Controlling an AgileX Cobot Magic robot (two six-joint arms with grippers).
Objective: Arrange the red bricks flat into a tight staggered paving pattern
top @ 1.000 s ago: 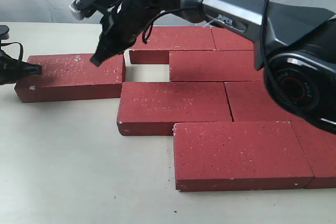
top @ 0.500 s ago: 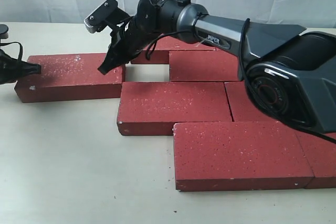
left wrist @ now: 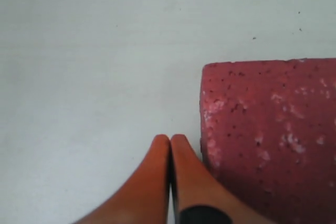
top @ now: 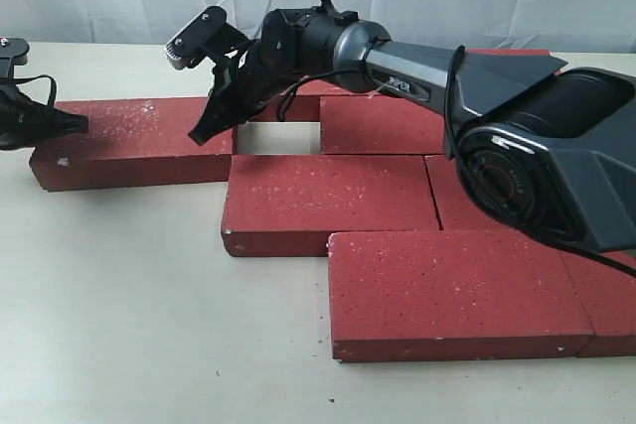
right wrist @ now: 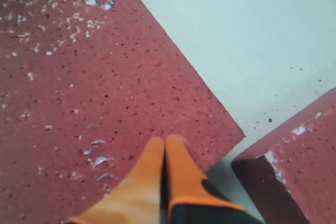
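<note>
One loose brick (top: 134,141) of the red bricks lies flat toward the left edge of the surface (top: 119,325), nearer the far edge than the near one. Its long axis runs left to right, parallel to the rows of paved bricks (top: 328,201) on its right.

At its short left end the left fingers (top: 60,124) are pressed together and hold nothing. The left wrist view shows them (left wrist: 157,182) just beside that end's corner; whether they touch it cannot be told.

The right fingers (top: 214,121) are also closed and empty. They point down at the brick's top face close to its right end, and the right wrist view places their tip (right wrist: 149,177) over the speckled top near a corner. Contact cannot be told.

Right of that end a bare rectangular pocket (top: 278,138) opens, bounded by far-row bricks behind and to its right and a middle-row brick in front. The loose brick's right near corner sits just beside that middle-row brick. Bare surface lies open left of and in front of the loose brick.
</note>
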